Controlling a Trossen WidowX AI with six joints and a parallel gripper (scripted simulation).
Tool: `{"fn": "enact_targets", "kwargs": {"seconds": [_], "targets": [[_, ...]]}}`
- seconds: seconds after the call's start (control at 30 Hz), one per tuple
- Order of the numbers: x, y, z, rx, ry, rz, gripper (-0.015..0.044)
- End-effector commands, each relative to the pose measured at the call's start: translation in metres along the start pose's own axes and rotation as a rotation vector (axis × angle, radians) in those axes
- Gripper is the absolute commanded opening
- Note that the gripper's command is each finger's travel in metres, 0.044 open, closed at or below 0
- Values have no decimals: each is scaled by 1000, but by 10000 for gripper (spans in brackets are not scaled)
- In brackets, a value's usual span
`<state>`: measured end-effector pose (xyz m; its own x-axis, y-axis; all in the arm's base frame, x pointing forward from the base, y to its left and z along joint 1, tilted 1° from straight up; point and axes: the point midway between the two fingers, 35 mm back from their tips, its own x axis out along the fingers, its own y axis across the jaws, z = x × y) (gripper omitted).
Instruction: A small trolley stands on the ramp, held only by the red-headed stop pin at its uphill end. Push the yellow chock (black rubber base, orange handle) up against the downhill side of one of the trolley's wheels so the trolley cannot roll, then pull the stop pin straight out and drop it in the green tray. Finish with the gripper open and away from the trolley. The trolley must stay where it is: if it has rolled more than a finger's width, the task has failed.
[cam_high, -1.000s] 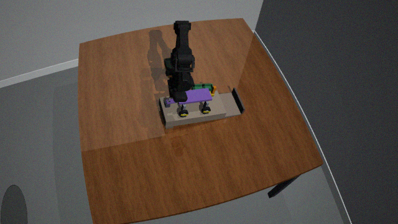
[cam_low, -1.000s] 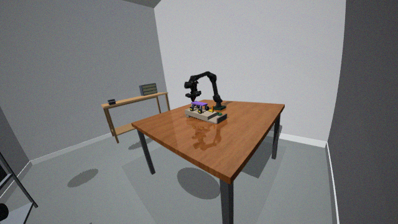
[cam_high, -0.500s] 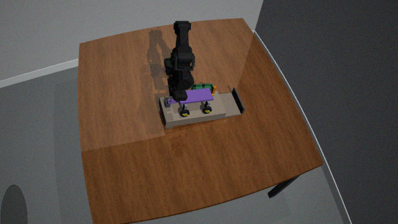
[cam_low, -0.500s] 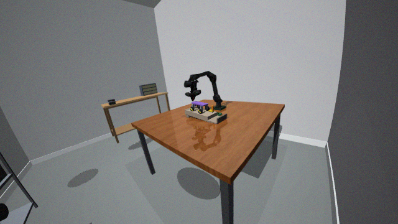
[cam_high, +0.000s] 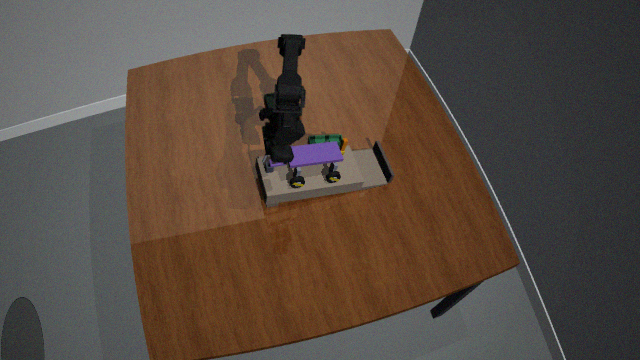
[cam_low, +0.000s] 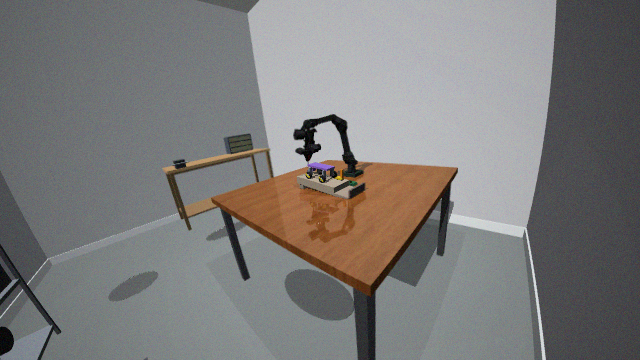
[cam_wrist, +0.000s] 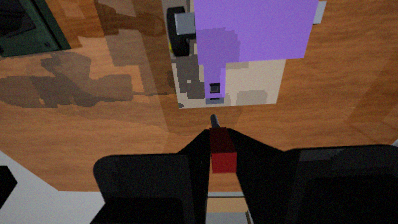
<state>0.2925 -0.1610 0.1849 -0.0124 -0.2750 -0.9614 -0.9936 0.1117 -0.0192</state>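
Note:
My gripper (cam_wrist: 217, 133) (cam_high: 280, 155) (cam_low: 306, 159) is shut on the red-headed stop pin (cam_wrist: 223, 151). It holds the pin clear above the uphill end of the beige ramp (cam_wrist: 257, 85) (cam_high: 320, 189) (cam_low: 322, 186). The pin's grey shaft tip points down at the empty grey pin bracket (cam_wrist: 215, 90). The trolley with the purple deck (cam_wrist: 255, 25) (cam_high: 316, 154) (cam_low: 320, 166) stands on the ramp on its black-and-yellow wheels (cam_high: 297, 181). The chock's orange handle (cam_high: 344, 144) (cam_low: 341, 174) shows at the trolley's far downhill corner; its contact with a wheel is hidden. The green tray (cam_high: 325, 138) (cam_wrist: 35, 35) lies behind the ramp.
A black end wall (cam_high: 384, 160) closes the ramp's downhill end. The arm's base stands on the wooden table (cam_high: 320, 260) behind the tray. A side table (cam_low: 215, 161) stands by the far wall.

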Motion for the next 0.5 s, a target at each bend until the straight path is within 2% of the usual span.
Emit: {"fn": "enact_targets", "kwargs": {"seconds": [0.0, 0.23, 0.47], "targets": [[-2, -2, -7, -1, 4, -9, 0], [-2, 1, -12, -1, 5, -9, 0], [-1, 25, -12, -2, 5, -7, 0]]}}
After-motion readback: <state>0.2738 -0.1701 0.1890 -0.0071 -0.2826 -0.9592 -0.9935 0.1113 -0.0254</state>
